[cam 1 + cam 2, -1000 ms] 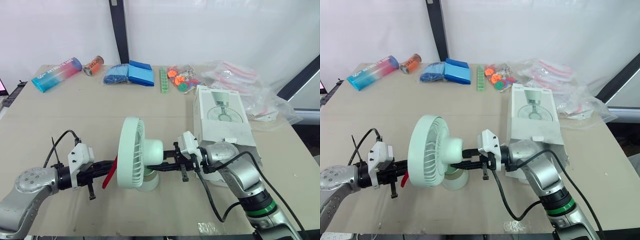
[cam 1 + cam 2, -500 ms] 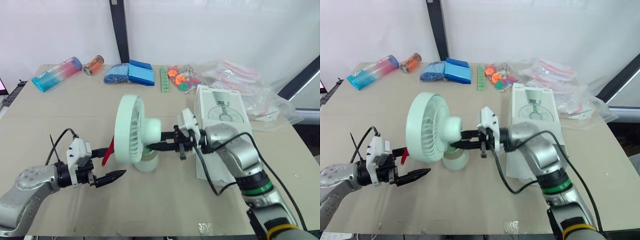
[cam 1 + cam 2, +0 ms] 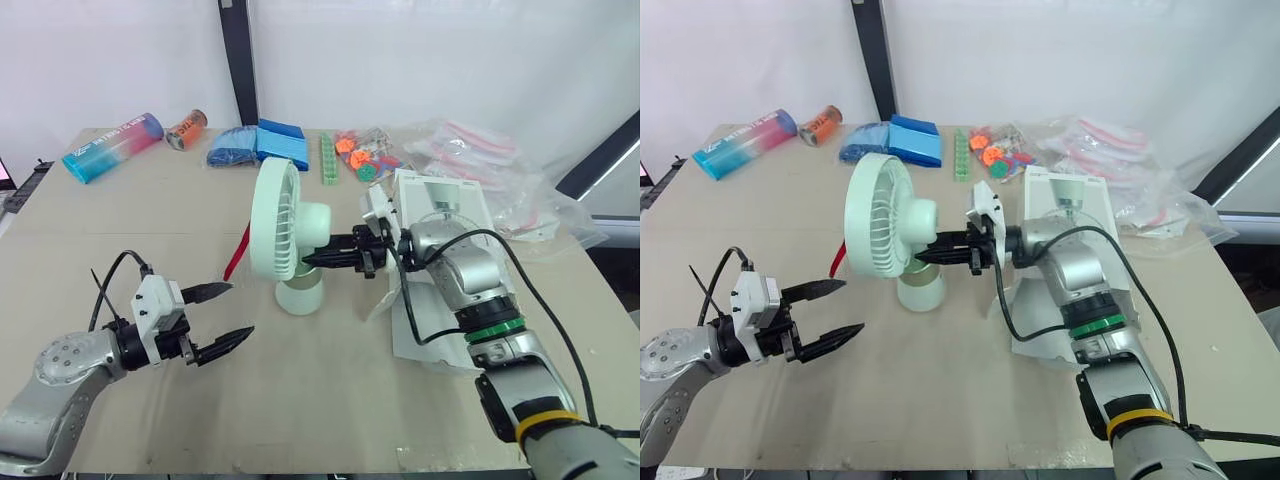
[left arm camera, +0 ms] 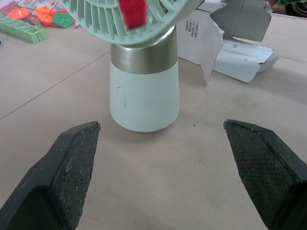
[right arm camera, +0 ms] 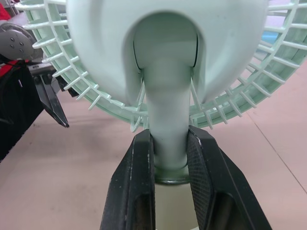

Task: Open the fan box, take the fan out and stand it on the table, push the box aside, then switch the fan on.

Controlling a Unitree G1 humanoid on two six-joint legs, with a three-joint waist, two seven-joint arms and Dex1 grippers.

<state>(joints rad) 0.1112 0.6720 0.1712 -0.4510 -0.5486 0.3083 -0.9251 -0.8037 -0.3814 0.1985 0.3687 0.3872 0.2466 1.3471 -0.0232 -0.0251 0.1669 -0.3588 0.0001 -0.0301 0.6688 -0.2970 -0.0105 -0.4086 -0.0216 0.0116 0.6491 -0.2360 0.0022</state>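
Fan (image 3: 288, 238) stood upright on the table (image 3: 150, 220), near its middle, with its round base flat on the surface and its grille facing the robot's left. A red strap (image 3: 236, 264) hung from the front of the grille. The right gripper (image 5: 169, 143) reached in from behind the fan head, and its jaws were clamped on the thin neck between the head and the base. The left gripper (image 3: 241, 308) hung low over the table on the fan's near left side, pointing toward the base but apart from it, with its jaws spread wide and nothing between them. The white fan box (image 3: 450, 210) lay just beside the fan on the robot's right, partly behind the right arm, with an end flap hanging open. Along the far edge of the table lay a pink and blue bottle (image 3: 112, 147), a small can (image 3: 187, 130), blue packets (image 3: 258, 147), a green strip (image 3: 327, 160) and clear plastic bags (image 3: 480, 160).
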